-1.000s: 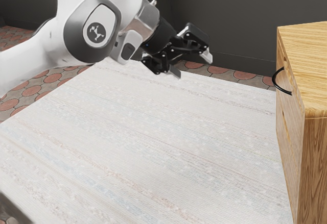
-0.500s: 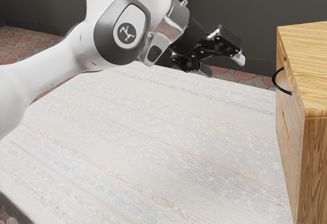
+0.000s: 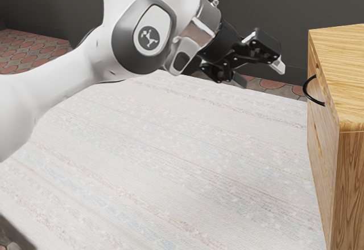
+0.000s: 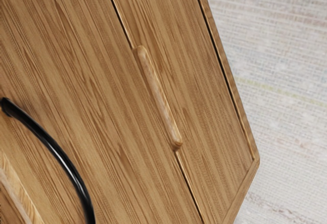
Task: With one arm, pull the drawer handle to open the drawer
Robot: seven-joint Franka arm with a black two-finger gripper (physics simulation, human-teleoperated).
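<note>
A wooden cabinet point(image 3: 341, 119) stands at the exterior view's right edge of the table. A black curved drawer handle point(image 3: 311, 90) sticks out from the upper part of its front face. My gripper point(image 3: 260, 73) hovers above the table to the left of that handle, a short gap away and slightly higher, pointing toward the cabinet. Its fingers stand apart with nothing between them. In the wrist view the cabinet front point(image 4: 92, 55) is close ahead, with the black handle point(image 4: 51, 147) and a long wooden handle point(image 4: 158, 104) on flush panels.
The pale woven tabletop point(image 3: 170, 147) stretches wide between the arm and the cabinet. Beyond its far edge lie a red tiled floor point(image 3: 34, 39) and a dark wall point(image 3: 273, 11).
My arm has swung toward the exterior view's right, bringing the gripper nearer to the black handle. The cabinet has not moved.
</note>
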